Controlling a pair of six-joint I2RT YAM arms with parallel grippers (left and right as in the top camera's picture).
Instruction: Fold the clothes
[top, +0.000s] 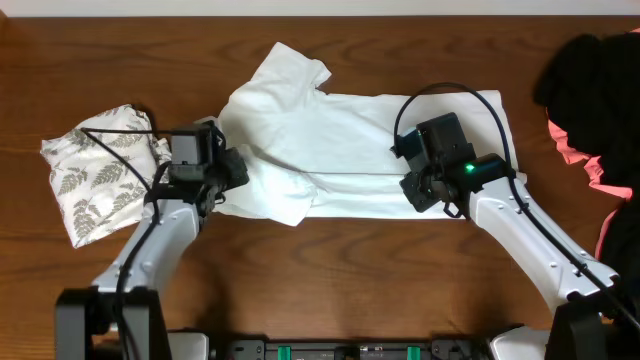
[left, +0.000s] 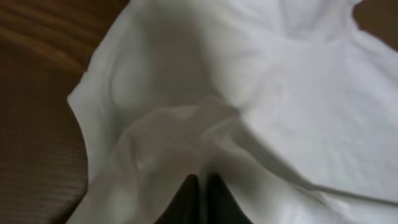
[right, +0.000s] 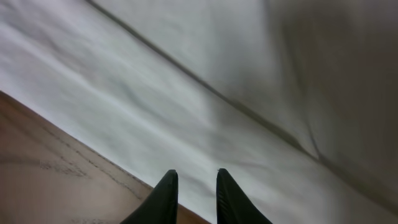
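A large white T-shirt (top: 360, 150) lies spread across the middle of the table, with one sleeve folded in at its left end. My left gripper (top: 238, 170) is at that left end. In the left wrist view its fingers (left: 202, 180) are pressed together, with bunched white cloth (left: 186, 124) gathered at their tips. My right gripper (top: 412, 190) hovers over the shirt's near hem. In the right wrist view it (right: 194, 175) stands slightly open above the hem (right: 124, 168), with nothing between the fingers.
A folded leaf-print garment (top: 100, 180) lies at the far left. A black garment (top: 595, 80) and a coral-pink one (top: 585, 160) are piled at the right edge. Bare wooden table (top: 350, 270) runs along the front.
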